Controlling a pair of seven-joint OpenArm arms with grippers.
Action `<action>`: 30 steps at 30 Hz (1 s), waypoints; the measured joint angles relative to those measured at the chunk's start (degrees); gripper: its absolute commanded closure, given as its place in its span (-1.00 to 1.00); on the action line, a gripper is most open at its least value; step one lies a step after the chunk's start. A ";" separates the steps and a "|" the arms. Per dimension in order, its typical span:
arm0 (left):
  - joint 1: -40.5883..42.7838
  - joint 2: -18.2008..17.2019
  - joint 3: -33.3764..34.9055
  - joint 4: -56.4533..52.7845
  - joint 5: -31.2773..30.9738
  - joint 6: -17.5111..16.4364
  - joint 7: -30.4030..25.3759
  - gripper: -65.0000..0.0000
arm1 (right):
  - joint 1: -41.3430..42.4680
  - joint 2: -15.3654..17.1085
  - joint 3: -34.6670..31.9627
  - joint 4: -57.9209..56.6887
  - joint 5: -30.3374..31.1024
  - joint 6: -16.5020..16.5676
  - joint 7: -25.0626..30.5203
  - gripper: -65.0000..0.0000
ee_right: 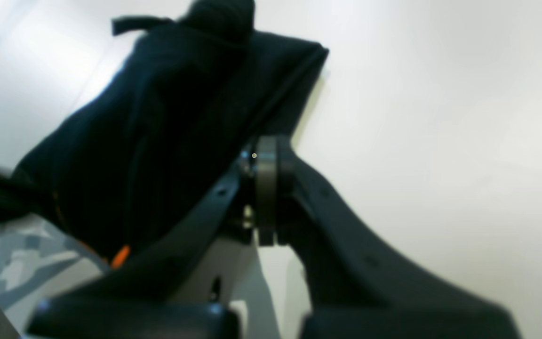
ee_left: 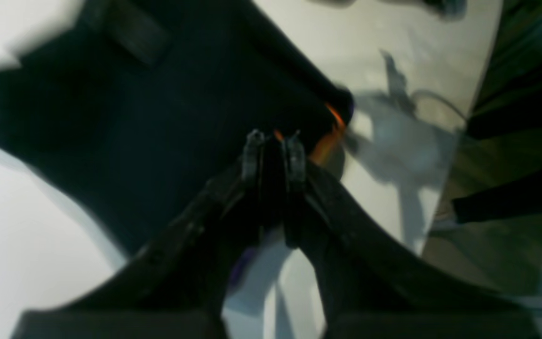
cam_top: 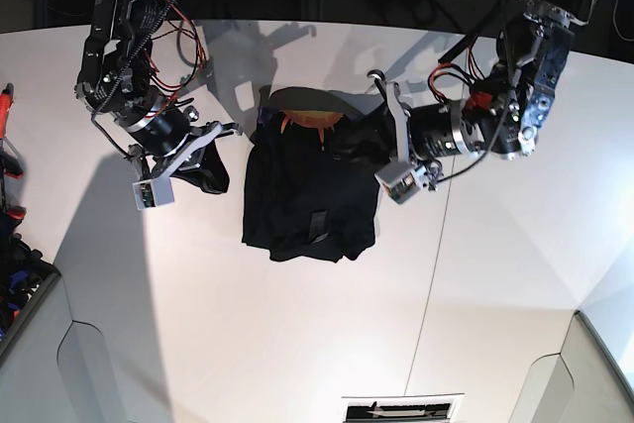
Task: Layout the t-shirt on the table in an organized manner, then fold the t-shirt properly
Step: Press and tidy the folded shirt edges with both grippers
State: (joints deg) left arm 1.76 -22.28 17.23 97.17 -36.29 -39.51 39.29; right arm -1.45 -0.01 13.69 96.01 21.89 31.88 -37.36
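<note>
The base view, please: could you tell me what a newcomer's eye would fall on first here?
First, the black t-shirt hanging bunched above the middle of the white table, its orange collar band up at the far end. Next, the two arms flanking it: the left end effector is pinched on cloth by the collar, and the right end effector is shut by the t-shirt's other side.

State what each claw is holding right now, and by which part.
Left claw: pinching the t-shirt at a fold by the orange collar band. Right claw: shut by the shirt's edge; whether it pinches cloth, and if so which part, cannot be told.
</note>
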 measured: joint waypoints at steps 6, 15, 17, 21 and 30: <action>-1.44 3.89 0.02 -2.89 6.56 0.04 -3.32 0.79 | -0.94 -0.17 -0.11 0.00 0.61 0.02 -0.20 1.00; -3.10 4.44 -0.02 -2.71 4.35 0.09 -1.70 0.79 | -1.86 -0.17 -0.11 0.00 1.01 0.02 -0.39 1.00; -5.86 4.33 -0.11 -2.64 3.43 0.24 -1.27 0.79 | -1.75 -0.17 -0.20 0.00 1.14 0.02 -0.39 1.00; -7.37 4.66 -0.04 -2.32 2.64 0.09 -1.55 0.79 | -2.10 -0.11 -0.09 0.00 1.01 0.02 -0.42 1.00; -10.29 8.07 -0.28 -14.27 11.26 0.20 -8.09 0.79 | -2.05 -0.13 -0.09 0.00 0.39 0.02 -0.39 1.00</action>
State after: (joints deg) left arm -8.54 -14.22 16.95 82.89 -25.04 -39.31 31.20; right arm -3.51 -0.14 13.61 96.01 22.28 31.90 -37.76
